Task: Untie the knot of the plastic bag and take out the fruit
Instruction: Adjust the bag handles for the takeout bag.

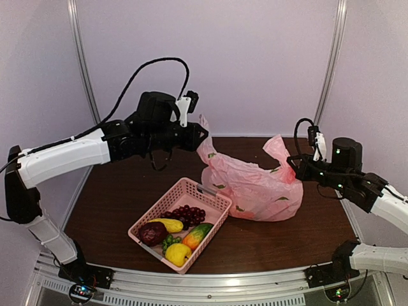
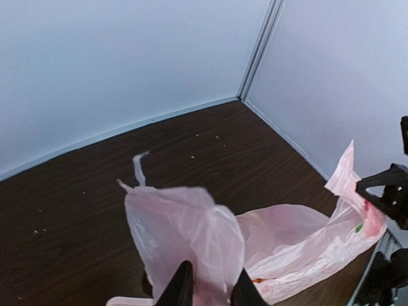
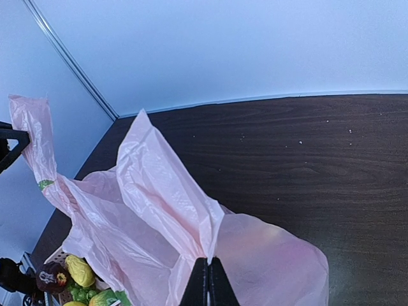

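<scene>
Tension stretches the plastic bag (image 1: 261, 188) across the counter (image 1: 121, 197) between the two hands. The left hand (image 1: 203, 136) is clamped on one handle strip, lifted high; the right hand (image 1: 292, 163) is pinched tight on the other, drawn outward. No knot shows between them, so the pull likely spreads the mouth. Fruit (image 1: 178, 254) lies in a basket (image 1: 213, 193) below the left hand; whether any sits inside the bag, I cannot tell.
</scene>
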Motion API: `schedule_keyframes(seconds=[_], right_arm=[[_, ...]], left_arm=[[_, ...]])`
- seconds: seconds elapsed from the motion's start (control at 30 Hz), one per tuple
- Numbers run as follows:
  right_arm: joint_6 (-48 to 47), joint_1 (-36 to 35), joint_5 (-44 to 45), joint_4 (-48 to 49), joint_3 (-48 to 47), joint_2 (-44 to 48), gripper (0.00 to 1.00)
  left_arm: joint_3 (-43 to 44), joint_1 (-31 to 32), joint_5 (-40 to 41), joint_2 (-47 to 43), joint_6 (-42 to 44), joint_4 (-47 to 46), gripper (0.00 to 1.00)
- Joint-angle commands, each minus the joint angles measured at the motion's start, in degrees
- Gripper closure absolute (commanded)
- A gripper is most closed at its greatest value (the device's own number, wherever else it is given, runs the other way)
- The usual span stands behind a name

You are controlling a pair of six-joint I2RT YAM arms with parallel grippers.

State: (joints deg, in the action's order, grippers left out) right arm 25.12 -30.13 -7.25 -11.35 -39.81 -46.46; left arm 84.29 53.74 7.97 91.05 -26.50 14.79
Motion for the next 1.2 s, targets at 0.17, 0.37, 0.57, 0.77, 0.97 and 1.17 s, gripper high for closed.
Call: schedule_keyframes(seconds=[0.17, 0.37, 0.57, 0.77, 0.97, 1.17], right_arm=[[1.73, 0.00, 9.11, -1.72, -3.99, -3.30, 1.00], [-1.26, 2.33, 10.04, -1.93, -16.43, -14.82, 1.00], [-5.98, 7.70, 6.16, -3.01, -32.96, -24.67, 1.00], [-11.39, 9.74, 3.27, -3.29, -37.04, -23.98, 1.00], [-9.80, 9.82, 6.18, -3.44, -19.81, -13.13, 1.00], [-0.32, 9.70, 3.35, -2.42, -1.40, -4.60, 0.93]], left_arm=[[3.56, -2.91, -4.74, 3.42, 0.30, -1.29, 1.00], [9.43, -9.30, -14.32, 6.82, 1.60, -2.42, 1.00], [23.13, -14.02, -20.25, 12.59, 7.19, -2.02, 1.00], [27.43, -15.36, -27.40, 13.90, 12.71, -7.17, 1.00], [16.25, -15.33, -37.48, 12.15, 12.21, -14.55, 1.00], [-1.85, -13.72, -40.38, 7.17, 8.24, -25.56, 1.00]])
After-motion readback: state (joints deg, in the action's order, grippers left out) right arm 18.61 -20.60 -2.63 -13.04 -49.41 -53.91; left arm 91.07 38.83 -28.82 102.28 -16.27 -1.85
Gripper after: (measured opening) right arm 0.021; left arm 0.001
